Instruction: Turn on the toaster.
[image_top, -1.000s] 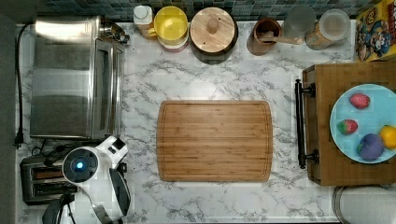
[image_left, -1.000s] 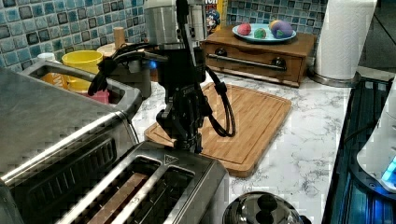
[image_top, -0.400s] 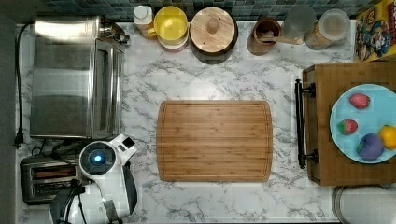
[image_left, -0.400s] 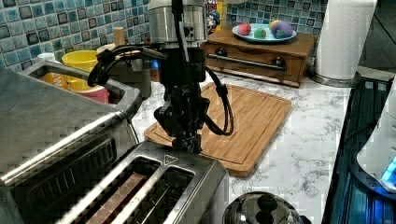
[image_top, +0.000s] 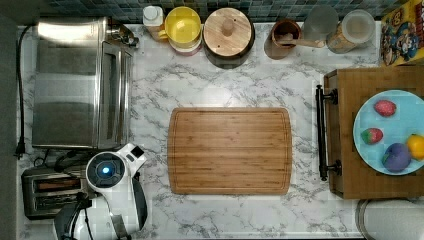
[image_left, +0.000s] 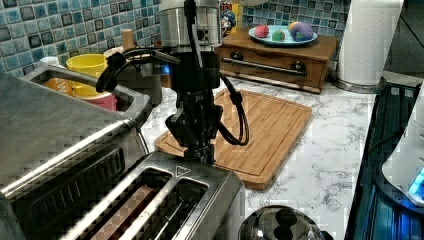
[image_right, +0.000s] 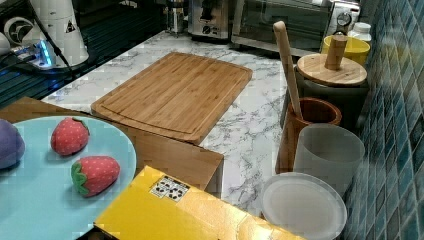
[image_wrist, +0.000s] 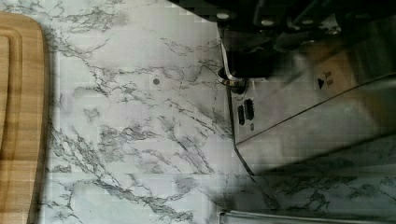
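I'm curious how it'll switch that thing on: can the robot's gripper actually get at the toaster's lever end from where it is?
Probably yes. The gripper hangs right at the toaster's end facing the cutting board, nothing between them.

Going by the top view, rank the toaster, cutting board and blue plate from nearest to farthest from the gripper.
1. toaster: right beside the gripper, bottom left corner.
2. cutting board: middle of the counter.
3. blue plate: far right, on the wooden box.

The marble worktop (image_top: 235, 85) carries a wooden cutting board (image_top: 230, 150) in its middle. On the top view's left stand a toaster oven (image_top: 75, 82) and, below it, the toaster (image_top: 47, 192). A wooden drawer box (image_top: 350, 130) stands on the top view's right, and containers line the tiled wall.
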